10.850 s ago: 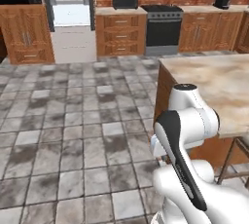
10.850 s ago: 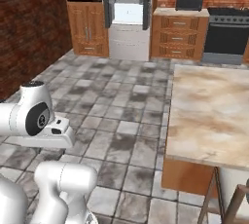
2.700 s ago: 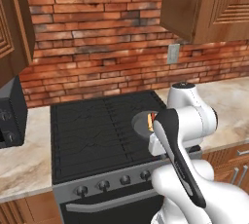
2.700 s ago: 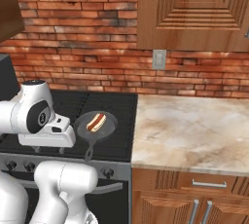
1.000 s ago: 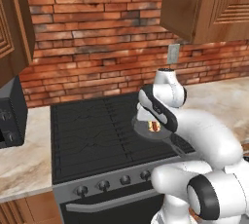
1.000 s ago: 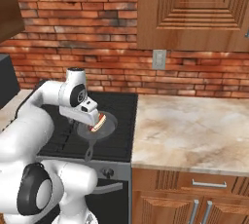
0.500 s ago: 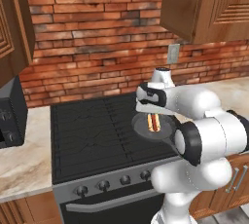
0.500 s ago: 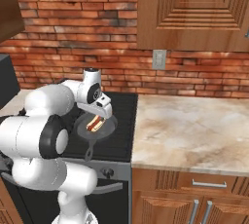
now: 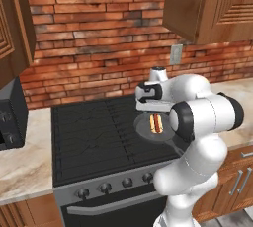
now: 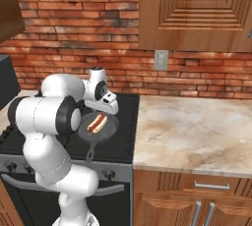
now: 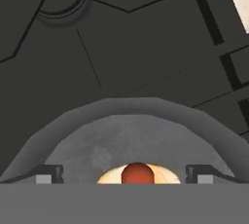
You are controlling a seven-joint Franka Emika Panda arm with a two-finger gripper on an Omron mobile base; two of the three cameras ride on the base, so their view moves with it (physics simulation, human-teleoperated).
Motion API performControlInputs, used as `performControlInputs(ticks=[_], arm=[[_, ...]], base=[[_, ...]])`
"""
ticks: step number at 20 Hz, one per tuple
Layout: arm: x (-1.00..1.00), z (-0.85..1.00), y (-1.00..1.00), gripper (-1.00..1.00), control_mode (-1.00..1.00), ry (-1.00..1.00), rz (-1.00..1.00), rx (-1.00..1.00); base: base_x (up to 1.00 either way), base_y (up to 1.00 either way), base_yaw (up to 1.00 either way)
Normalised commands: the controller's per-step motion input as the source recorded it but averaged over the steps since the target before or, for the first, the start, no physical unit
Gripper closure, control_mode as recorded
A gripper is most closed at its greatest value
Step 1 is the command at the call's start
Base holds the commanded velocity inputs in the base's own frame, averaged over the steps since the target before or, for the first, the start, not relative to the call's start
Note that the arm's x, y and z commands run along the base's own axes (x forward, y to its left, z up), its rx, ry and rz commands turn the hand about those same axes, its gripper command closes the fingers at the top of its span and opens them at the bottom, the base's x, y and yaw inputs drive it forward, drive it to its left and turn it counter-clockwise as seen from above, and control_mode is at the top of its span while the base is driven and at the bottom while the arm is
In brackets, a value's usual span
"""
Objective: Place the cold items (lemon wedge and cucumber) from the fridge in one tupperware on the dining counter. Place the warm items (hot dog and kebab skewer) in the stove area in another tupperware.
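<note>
The hot dog [image 9: 156, 122] lies in a dark skillet [image 10: 98, 127] at the right edge of the stove area [image 9: 99, 137], beside the marbled counter [image 10: 197, 131]. The claw [image 11: 124, 173] hangs just above it, jaws spread wide either side of the bun, holding nothing. Judged step: reaching to grasp the hot dog; next, lower and close across it.
</note>
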Motion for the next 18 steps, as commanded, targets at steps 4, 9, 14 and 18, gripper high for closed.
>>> performControlInputs(ticks=[4,9,14,18], arm=[[-0.35,-0.02,0.00,-1.00,-1.00,0.00,-0.01,0.00],[-0.54,0.00,0.00,-1.00,-1.00,0.00,0.00,0.00],[-0.02,-0.05,0.02,-1.00,-1.00,0.00,0.01,-0.01],[0.22,-0.03,0.02,-1.00,-1.00,0.00,0.02,-0.01]], base=[[0.00,0.00,0.00],[0.00,0.00,0.00],[0.00,0.00,0.00],[0.00,0.00,0.00]])
